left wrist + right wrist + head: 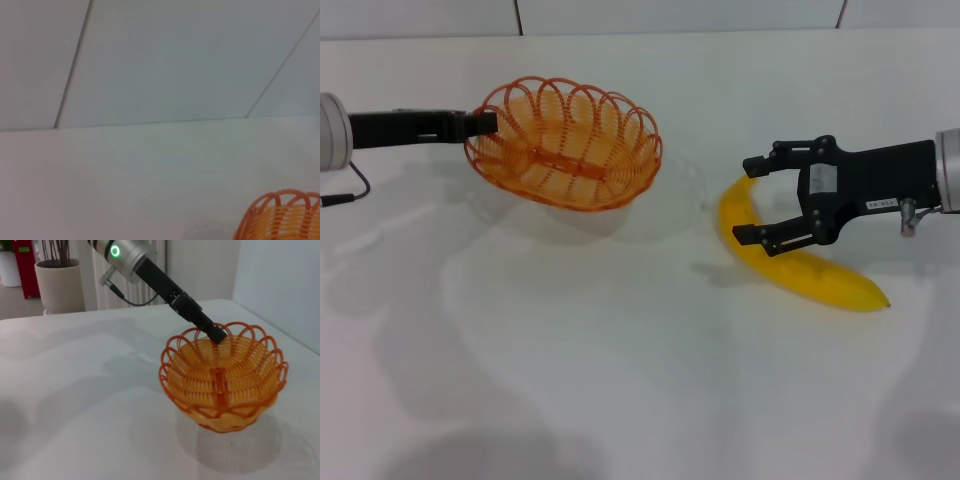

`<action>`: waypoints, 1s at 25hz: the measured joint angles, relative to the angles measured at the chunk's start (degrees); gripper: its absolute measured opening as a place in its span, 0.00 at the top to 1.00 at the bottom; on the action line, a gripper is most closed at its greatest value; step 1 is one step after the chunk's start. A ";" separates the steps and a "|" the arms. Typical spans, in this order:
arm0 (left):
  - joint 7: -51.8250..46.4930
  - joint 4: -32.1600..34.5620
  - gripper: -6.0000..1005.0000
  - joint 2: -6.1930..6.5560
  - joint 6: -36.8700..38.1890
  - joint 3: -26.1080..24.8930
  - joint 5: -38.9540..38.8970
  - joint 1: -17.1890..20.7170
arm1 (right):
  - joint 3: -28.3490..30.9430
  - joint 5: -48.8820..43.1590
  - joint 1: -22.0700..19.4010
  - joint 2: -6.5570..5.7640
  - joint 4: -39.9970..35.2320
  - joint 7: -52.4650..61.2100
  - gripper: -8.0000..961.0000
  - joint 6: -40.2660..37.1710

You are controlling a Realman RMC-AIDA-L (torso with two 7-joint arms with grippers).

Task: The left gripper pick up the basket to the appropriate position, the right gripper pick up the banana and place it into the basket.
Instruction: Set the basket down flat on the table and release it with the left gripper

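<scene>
Banana (798, 262) lies on the counter (620, 380) below the right hand's (752, 200) wide fingers, ungrasped; left hand (485, 124) holds the basket (563, 143) aloft. Next: lower the basket, release.

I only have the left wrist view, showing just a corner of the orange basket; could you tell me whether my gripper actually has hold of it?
Observer: Yes. In the head view the left gripper is shut on the basket rim, holding it tilted and lifted off the table.
Operator: Thank you. Where is the banana?
Observer: The banana lies on the table, to the basket's right.
Operator: Has the right arm taken it?
Observer: Not yet. The right gripper is open, its fingers hovering above the banana's upper part.
</scene>
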 joint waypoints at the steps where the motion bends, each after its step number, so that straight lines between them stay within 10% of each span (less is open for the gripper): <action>1: 0.02 -0.57 0.93 0.04 -0.44 0.02 -0.35 0.00 | -0.27 0.00 0.07 -0.01 -0.02 0.16 0.06 0.00; 25: -1.00 -7.75 0.88 -0.21 -8.49 0.65 -0.22 0.92 | -2.07 0.00 0.94 0.14 -0.59 2.15 0.06 0.04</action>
